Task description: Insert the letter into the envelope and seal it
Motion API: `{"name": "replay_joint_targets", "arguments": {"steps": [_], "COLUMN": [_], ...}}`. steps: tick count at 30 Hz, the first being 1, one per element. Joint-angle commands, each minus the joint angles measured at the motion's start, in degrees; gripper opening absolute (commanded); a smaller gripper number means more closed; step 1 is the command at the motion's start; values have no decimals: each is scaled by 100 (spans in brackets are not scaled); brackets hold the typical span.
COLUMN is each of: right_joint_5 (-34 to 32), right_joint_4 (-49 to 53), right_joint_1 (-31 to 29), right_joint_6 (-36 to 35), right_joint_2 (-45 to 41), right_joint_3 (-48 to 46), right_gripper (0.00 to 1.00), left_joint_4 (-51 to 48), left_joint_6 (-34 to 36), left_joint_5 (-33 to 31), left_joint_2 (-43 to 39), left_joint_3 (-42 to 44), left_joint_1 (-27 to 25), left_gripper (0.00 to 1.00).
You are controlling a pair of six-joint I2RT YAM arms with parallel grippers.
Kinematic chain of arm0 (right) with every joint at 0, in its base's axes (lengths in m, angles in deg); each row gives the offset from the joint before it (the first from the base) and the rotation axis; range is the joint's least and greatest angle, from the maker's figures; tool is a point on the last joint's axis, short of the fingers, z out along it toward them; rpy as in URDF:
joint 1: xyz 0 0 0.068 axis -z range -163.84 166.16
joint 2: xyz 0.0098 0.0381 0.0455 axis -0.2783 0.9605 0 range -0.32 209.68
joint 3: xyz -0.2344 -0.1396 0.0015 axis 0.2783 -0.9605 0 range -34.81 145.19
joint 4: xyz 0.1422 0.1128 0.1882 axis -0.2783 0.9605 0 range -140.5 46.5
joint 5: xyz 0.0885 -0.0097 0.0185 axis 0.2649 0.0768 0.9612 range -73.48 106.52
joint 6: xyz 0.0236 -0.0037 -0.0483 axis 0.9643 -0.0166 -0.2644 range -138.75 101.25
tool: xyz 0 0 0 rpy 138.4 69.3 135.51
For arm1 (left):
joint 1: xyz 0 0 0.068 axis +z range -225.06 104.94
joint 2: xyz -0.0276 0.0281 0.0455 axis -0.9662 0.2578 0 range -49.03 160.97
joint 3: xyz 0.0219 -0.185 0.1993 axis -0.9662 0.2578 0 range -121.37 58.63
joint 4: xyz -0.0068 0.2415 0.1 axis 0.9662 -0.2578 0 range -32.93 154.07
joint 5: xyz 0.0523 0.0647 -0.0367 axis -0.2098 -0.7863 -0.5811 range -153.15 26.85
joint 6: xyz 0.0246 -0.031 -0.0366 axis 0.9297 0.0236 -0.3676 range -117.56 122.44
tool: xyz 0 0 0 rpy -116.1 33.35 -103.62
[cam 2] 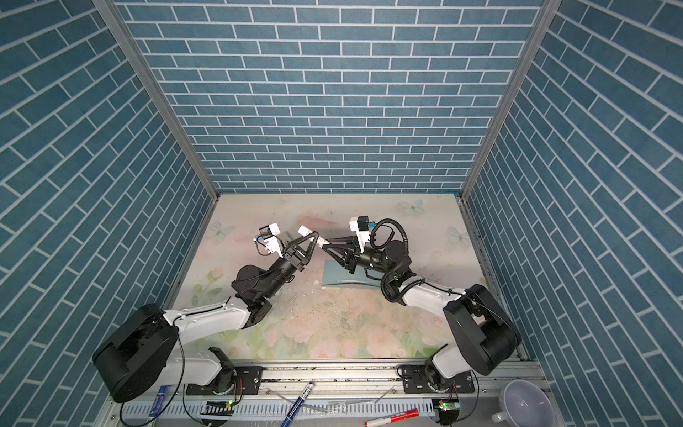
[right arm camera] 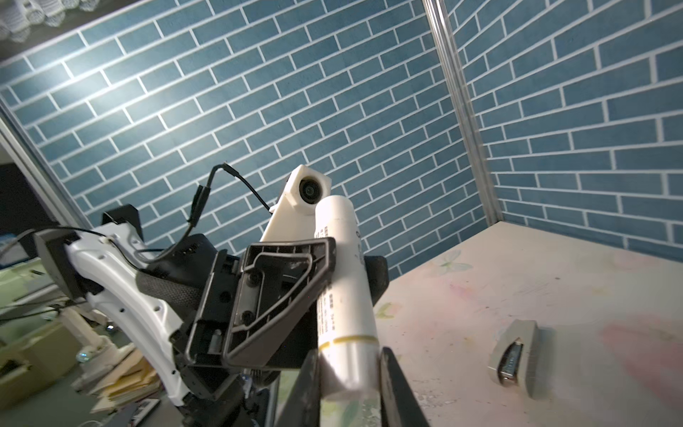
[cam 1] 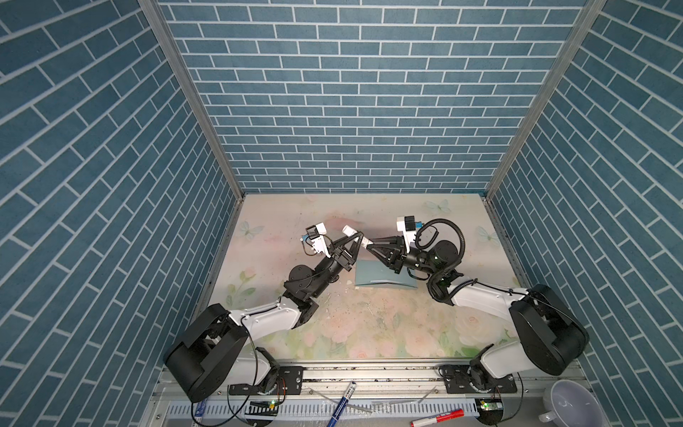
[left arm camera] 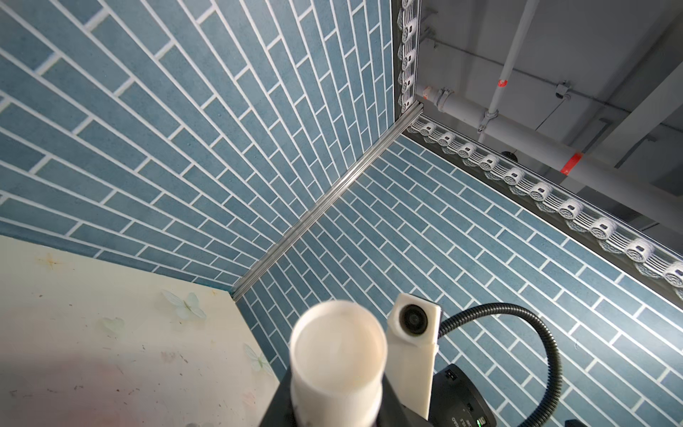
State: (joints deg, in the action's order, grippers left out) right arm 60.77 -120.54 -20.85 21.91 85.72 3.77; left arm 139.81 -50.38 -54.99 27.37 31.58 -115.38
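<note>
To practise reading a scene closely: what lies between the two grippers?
A white tube, gripped by both the left gripper and the right gripper; it shows in both top views and the right wrist view.

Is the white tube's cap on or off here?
On, it seems: in the right wrist view the white tube runs unbroken past its yellow band into the right claw, no gap showing.

Envelope (cam 1: 384, 276) on table (cam 1: 369, 332) centre, tube (cam 1: 347, 230) raised near its far edge, markers (cam 1: 343, 403) before table.

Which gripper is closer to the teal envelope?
Right. The right gripper hangs over the envelope's far edge; the left gripper is beyond its left end. Both grip the white tube.
</note>
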Motion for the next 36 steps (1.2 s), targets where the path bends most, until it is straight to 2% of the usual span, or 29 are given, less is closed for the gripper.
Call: {"name": "replay_joint_targets", "arguments": {"steps": [1, 5, 6, 8, 9, 12, 15, 16, 18, 21, 23, 30, 33, 36], "right_joint_5": [285, 363, 374, 296, 209, -251, -1114, -1471, -2136, -2922, -3346, -4647, -4888, -4911], "right_joint_4": [-963, -979, -966, -793, -607, 278, 1339, 1635, 2283, 2425, 2051, 836, 320, 267], "right_joint_1": [36, 37, 39, 37, 42, 4, -213, -332, -641, -988, -1173, -1897, -2065, -2135], "right_joint_6": [1378, 1423, 1345, 969, 657, -833, -2791, -3481, -4924, -6259, -6658, -7987, -8296, -8402], "right_joint_2": [220, 283, 263, 162, 49, -523, -1245, -1447, -1798, -1941, -1888, -1315, -1039, -869], "right_joint_3": [442, 470, 452, 360, 282, -62, -419, -514, -658, -809, -918, -1006, -988, -899], "right_gripper": [0, 0, 4, 16, 27, 58, 74, 75, 77, 77, 75, 59, 55, 52], "left_joint_4": [-300, -348, -356, -392, -433, -702, -1170, -1315, -1540, -1731, -1892, -2133, -2200, -2207], "left_joint_6": [290, 309, 307, 264, 212, 104, 117, 139, 149, 145, 129, -135, -247, -310], "left_joint_5": [476, 428, 394, 308, 243, 36, -66, -84, -138, -207, -230, -351, -377, -386], "left_joint_2": [-85, -149, -164, -207, -241, -401, -638, -707, -843, -979, -1050, -1137, -1146, -1141], "left_joint_3": [-1, 14, 23, 31, 37, 35, -19, -38, -69, -87, -108, -148, -176, -180], "left_joint_1": [-82, -77, -77, -82, -82, -82, -82, -82, -82, -81, -82, -82, -82, -82], "left_gripper": [0, 0, 0, 0, 0, 0, 0, 0, 0, 0, 0, 0, 0, 0]}}
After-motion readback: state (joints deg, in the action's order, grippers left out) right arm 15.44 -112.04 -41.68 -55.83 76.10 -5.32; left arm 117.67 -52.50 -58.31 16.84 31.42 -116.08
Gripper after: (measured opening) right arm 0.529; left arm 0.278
